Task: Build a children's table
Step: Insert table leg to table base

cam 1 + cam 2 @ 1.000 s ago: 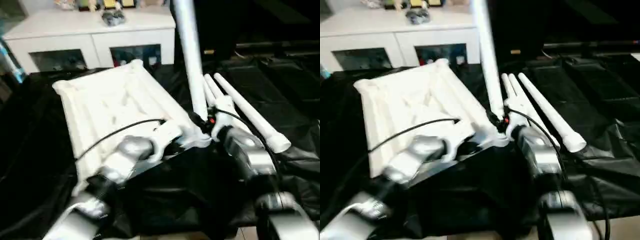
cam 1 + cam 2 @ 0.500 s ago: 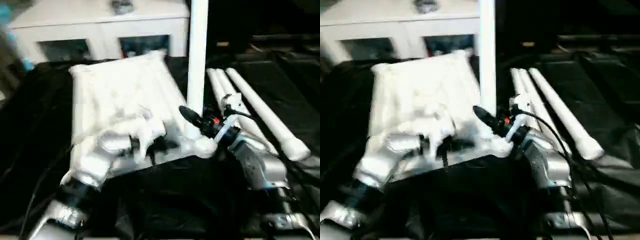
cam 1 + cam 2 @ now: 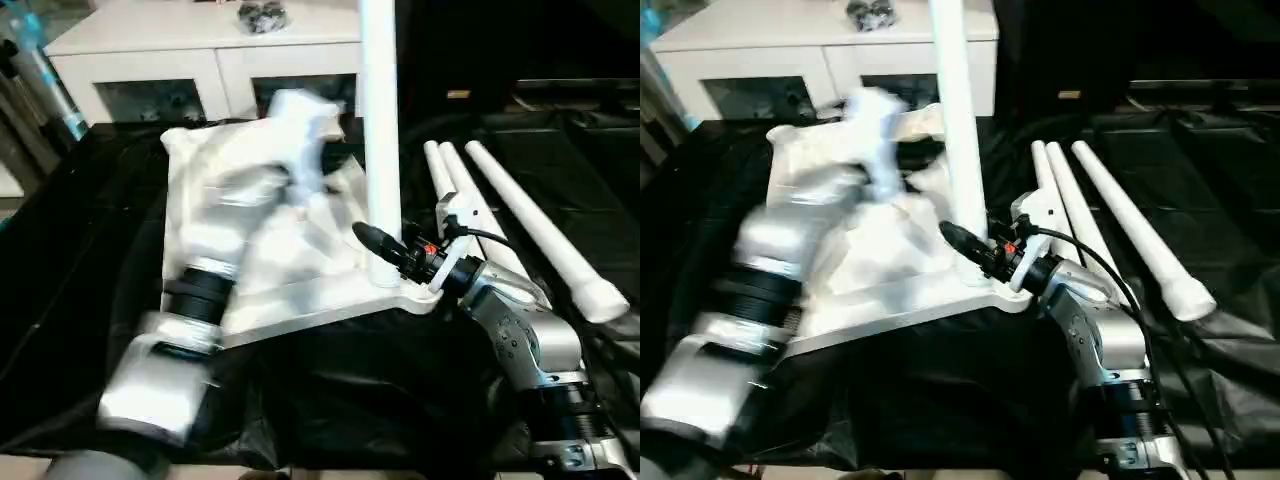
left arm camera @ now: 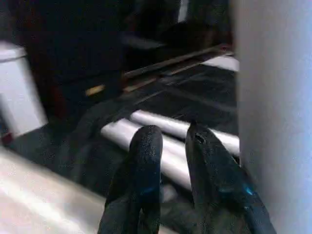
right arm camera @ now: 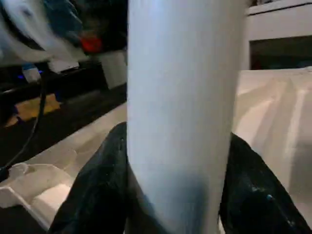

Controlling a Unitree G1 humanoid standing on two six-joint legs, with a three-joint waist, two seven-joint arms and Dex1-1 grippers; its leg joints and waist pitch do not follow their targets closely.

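At the near right corner of the tabletop [image 3: 260,300], the right gripper [image 3: 385,245] is clamped around the base of the upright leg [image 3: 378,120]. From the right wrist, its two black fingers [image 5: 97,190] press against either side of the white tube, which is held upright just beside the tabletop's corner socket and runs off the top of the head views.

The left gripper [image 4: 173,141] hangs up over the far part of the tabletop, beside that same upright leg. Its two fingertips [image 4: 146,146] stand a narrow gap apart with nothing between them, the leg's white wall rising just alongside one of them, contact impossible to judge. The left forearm [image 3: 215,260] reaches across the tabletop from the near left side, blurred.

The tabletop itself lies underside up on the black sheet [image 3: 90,300], ribs showing, tilted a little askew. To the right of the tabletop, three spare legs [image 3: 530,225] lie side by side on the sheet, pointing away from the robot; the outermost one is a bit apart from the other two.

Beyond the tabletop's far edge stands the white cabinet [image 3: 200,60] with glass doors, small items on its top.
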